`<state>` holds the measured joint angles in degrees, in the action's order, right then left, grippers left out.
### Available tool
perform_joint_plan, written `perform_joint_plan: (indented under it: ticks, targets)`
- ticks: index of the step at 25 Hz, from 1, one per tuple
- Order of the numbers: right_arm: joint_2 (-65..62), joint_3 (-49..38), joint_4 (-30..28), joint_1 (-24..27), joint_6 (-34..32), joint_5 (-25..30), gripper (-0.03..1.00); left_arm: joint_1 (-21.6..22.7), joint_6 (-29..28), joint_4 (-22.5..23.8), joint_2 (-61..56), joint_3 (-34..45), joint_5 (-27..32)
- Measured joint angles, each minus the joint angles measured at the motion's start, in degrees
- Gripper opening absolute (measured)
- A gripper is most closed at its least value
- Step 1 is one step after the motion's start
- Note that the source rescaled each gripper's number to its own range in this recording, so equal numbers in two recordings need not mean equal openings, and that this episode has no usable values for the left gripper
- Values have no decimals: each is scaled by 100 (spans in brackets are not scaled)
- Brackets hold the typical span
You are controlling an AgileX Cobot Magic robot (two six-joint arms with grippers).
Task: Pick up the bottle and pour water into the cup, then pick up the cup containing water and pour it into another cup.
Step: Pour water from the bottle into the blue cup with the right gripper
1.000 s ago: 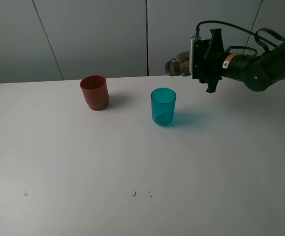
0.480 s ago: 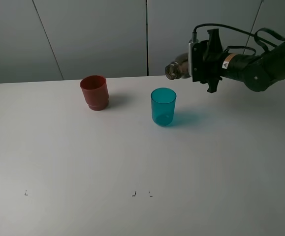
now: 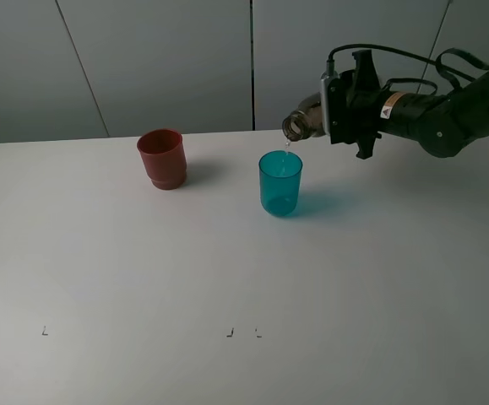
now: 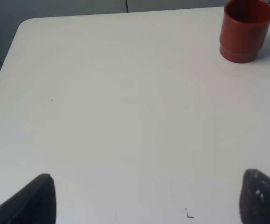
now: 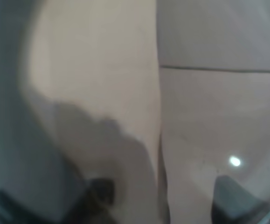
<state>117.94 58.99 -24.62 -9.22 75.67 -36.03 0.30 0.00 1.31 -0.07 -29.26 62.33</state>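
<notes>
My right gripper (image 3: pixel 335 110) is shut on the smoky grey-brown bottle (image 3: pixel 305 121) and holds it tipped almost level, mouth down to the left, just above the rim of the teal see-through cup (image 3: pixel 279 182). A thin stream of water falls from the mouth into the cup. The bottle's body fills the right wrist view (image 5: pixel 93 98) as a blur. The brick-red cup (image 3: pixel 161 158) stands upright to the left of the teal one and also shows in the left wrist view (image 4: pixel 245 30). My left gripper (image 4: pixel 146 198) is open and empty over the bare table, out of the high view.
The white table (image 3: pixel 143 270) has small dark marks near its front edge (image 3: pixel 229 332). Grey wall panels stand behind the table. The table's left corner (image 4: pixel 25 23) shows in the left wrist view.
The right gripper has tilted the bottle further, so its mouth dropped lower and nearer the teal cup's rim. Water now runs out. The cups have not moved.
</notes>
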Motion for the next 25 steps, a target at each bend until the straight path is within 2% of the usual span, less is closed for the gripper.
perform_joint_plan:
  ticks: [25]
  targets:
    - [0, 0, -21, 0, 283, -132, 0, 0, 39, 0, 0, 0, 0]
